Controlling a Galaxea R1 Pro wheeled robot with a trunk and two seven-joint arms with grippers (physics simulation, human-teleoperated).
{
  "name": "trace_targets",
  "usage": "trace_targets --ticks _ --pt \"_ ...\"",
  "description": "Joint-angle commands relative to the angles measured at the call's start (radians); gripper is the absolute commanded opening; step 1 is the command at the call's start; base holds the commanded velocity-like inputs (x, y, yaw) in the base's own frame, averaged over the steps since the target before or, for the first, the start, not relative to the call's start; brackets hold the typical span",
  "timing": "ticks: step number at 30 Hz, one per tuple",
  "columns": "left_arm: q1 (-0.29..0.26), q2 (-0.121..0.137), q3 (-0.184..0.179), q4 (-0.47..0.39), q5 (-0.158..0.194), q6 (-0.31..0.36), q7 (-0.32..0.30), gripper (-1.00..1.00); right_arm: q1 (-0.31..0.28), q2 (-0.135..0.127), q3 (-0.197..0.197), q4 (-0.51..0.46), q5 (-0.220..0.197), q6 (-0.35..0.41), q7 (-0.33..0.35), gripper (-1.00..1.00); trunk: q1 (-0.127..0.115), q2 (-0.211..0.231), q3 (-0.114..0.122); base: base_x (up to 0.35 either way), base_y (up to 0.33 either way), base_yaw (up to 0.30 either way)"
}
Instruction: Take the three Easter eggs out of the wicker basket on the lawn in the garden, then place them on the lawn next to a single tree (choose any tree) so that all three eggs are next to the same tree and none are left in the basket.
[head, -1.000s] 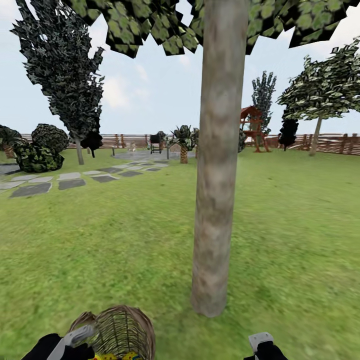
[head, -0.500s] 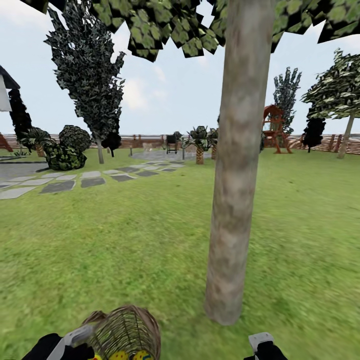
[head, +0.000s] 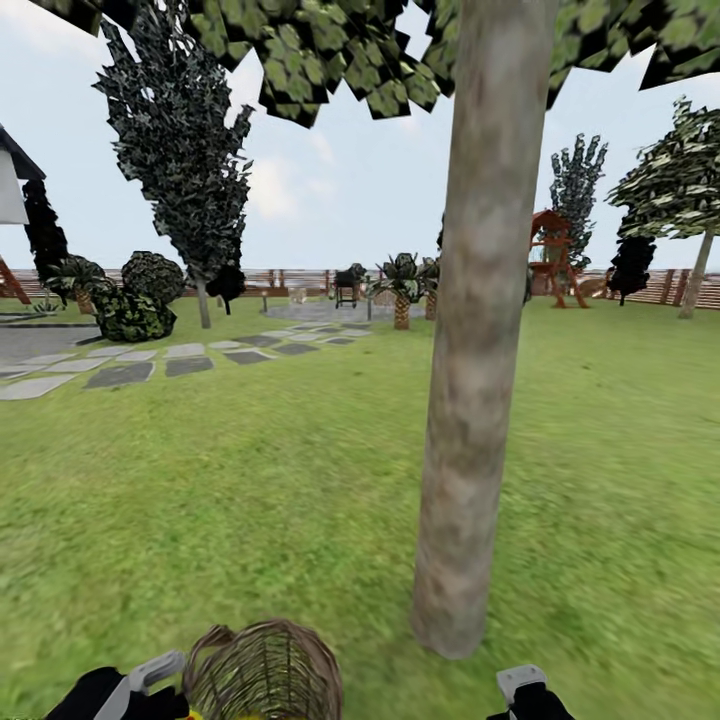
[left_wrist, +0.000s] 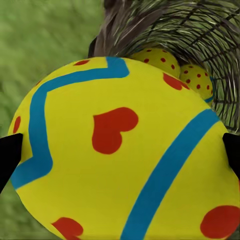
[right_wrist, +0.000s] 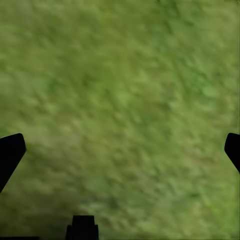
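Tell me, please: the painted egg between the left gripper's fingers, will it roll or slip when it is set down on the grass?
The egg looks smooth and rounded, so it may slip between the left gripper fingers and probably rolls if released on the lawn. The rough grass might stop it soon.

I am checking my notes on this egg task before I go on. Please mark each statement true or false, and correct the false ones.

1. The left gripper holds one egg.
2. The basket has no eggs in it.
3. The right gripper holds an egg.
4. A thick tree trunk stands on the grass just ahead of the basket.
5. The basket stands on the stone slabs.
1. True. A big yellow egg sits between the jaws of the left gripper.
2. False. Two more eggs lie in the basket.
3. False. The right gripper is open, with bare grass beyond it.
4. True. The trunk rises ahead and to the right.
5. False. The basket is over grass; the slabs lie far off at the left.
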Motion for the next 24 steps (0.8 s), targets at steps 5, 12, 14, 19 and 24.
trace_targets --ticks 5,12,14,19,24 --pt "-0.001 0.0 0.007 -0.001 -0.001 0.006 -0.003 -1.0 0.0 0.002 0.006 -0.002 0.005 0.007 -0.001 1.0 -0.019 0.035 0.015 0.0 0.0 0.24" --pt "-0.001 0.0 0.007 -0.001 -0.001 0.006 -0.003 -1.0 0.0 0.004 0.006 -0.002 0.006 0.007 -0.001 1.0 -0.046 0.084 0.037 0.0 0.0 0.288" --pt "-0.001 0.0 0.007 -0.001 -0.001 0.006 -0.003 -1.0 0.0 0.004 0.006 -0.002 0.006 0.007 -0.001 1.0 -0.054 0.098 0.043 0.0 0.0 0.289" --pt "-0.001 0.0 0.007 -0.001 -0.001 0.006 -0.003 -1.0 0.0 0.004 0.006 -0.002 0.006 0.007 -0.001 1.0 -0.073 0.133 0.058 0.0 0.0 0.288" --pt "-0.001 0.002 0.007 -0.002 -0.001 0.006 -0.003 -1.0 0.0 0.001 0.002 -0.003 0.003 0.007 -0.001 1.0 -0.092 0.168 0.074 0.0 0.0 0.289"
